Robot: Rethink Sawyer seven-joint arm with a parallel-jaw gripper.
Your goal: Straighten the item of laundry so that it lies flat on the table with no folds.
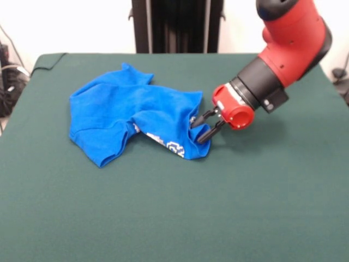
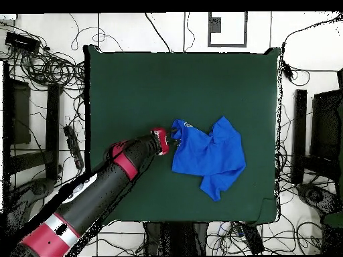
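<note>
The bright blue T-shirt (image 1: pixel 131 112) lies crumpled on the green table (image 1: pixel 245 207), left of centre in the front view. Its right part is folded over, so only a strip of the white emblem (image 1: pixel 173 146) shows at the lower edge. My gripper (image 1: pixel 197 132) comes in low from the right, its jaws a little apart at the shirt's right edge. Both fingertips touch the cloth. In the overhead view the gripper (image 2: pixel 173 139) meets the left corner of the shirt (image 2: pixel 211 157), on the table (image 2: pixel 134 87).
The robot's black pedestal (image 1: pixel 177 24) stands behind the table's far edge. Cables and dark equipment (image 2: pixel 40 73) lie on the floor around the table. A fold of the green cover (image 1: pixel 52 59) rises at the far left corner.
</note>
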